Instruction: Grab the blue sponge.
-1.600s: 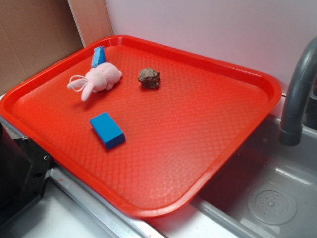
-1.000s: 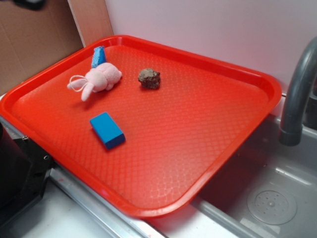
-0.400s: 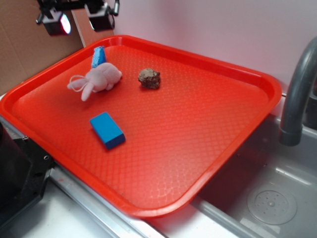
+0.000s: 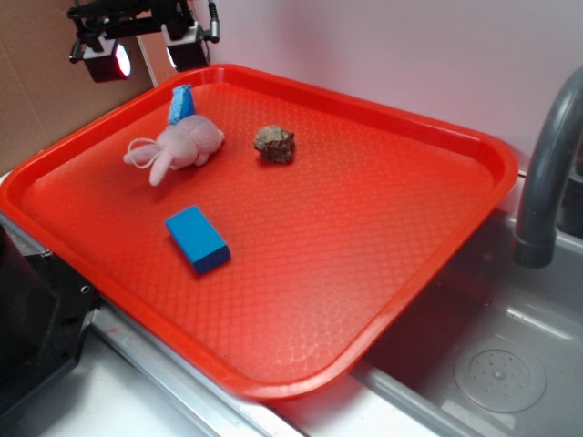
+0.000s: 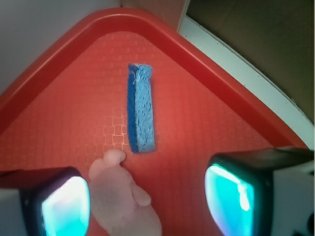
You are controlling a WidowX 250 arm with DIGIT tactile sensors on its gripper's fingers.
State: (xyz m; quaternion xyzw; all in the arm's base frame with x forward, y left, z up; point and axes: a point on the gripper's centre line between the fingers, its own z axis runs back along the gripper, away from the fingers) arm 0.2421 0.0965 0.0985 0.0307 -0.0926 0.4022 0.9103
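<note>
Red tray takes up most of the scene, textured surface, raised rim, sitting w/ its right edge over a grey sink. Grey faucet rises at far right. Cardboard panel stands behind the tray's left corner.

Gripper hangs above the tray's back-left corner, well clear of the surface. Its two fingers are spread wide apart, nothing between them; in the wrist view one sits at each lower corner w/ the blue sponge in the middle.

Pink plush bunny lies on its side near the back-left of the tray; in the wrist view part of it shows at bottom centre, between the fingers.

Blue block, smooth and hard-edged, lies flat toward the tray's front-left, well apart from the bunny.

Brown lumpy rock-like piece sits to the right of the bunny, not touching it.

Blue sponge stands on edge in the back-left corner of the tray, just behind the bunny, below the gripper. In the wrist view the sponge runs as a narrow strip away from the camera, porous paler face up, its near end just beside the bunny; contact can't be told.
</note>
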